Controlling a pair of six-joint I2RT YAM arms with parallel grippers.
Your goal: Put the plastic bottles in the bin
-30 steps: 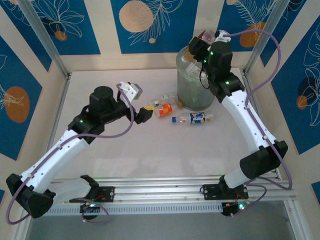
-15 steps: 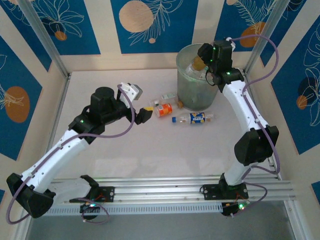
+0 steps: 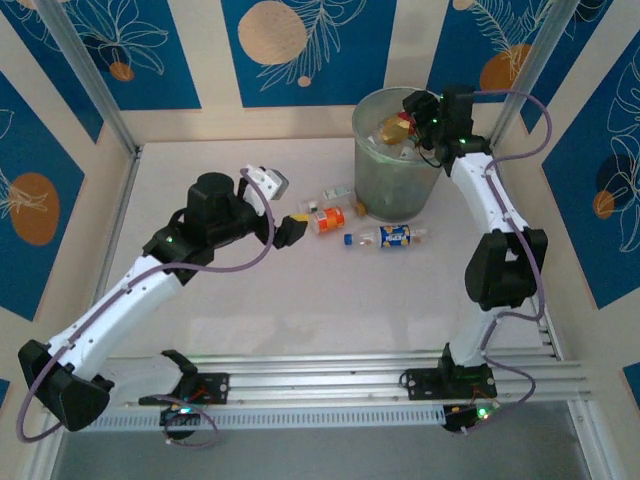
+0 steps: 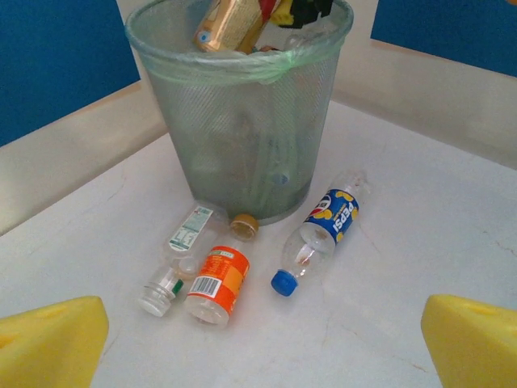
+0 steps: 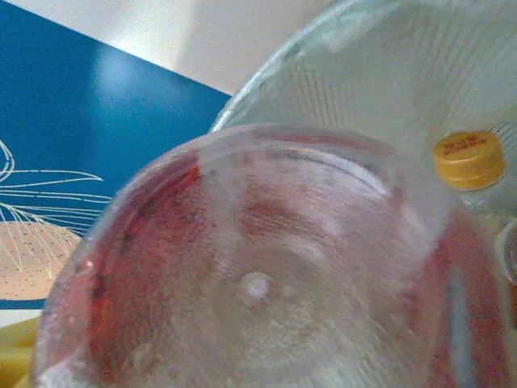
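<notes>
Three plastic bottles lie on the table by the foot of the bin (image 3: pixel 392 190): an orange-labelled one (image 3: pixel 328 219), a blue-labelled one with a blue cap (image 3: pixel 395 236) and a clear one with a white-green label (image 3: pixel 337 194). My left gripper (image 3: pixel 292 225) is open just left of them, nothing between its yellow pads (image 4: pixel 48 339). In the left wrist view they lie ahead: orange (image 4: pixel 218 279), blue (image 4: pixel 323 230), clear (image 4: pixel 182 242), with the bin (image 4: pixel 242 137) behind. My right gripper (image 3: pixel 410 112) is over the bin's mouth. A red-labelled bottle (image 5: pixel 266 275) hides its fingers; its grip is unclear.
Several bottles lie inside the bin, one with a yellow cap (image 5: pixel 468 158) and one golden-brown (image 4: pixel 222 20). Blue-patterned walls and metal posts (image 3: pixel 90 80) close the table on three sides. Bare white table (image 3: pixel 330 300) stretches in front of the bottles.
The right arm swung from above the bin's right side down and over its mouth, carrying the red-labelled bottle. The left arm has barely moved and stays open.
</notes>
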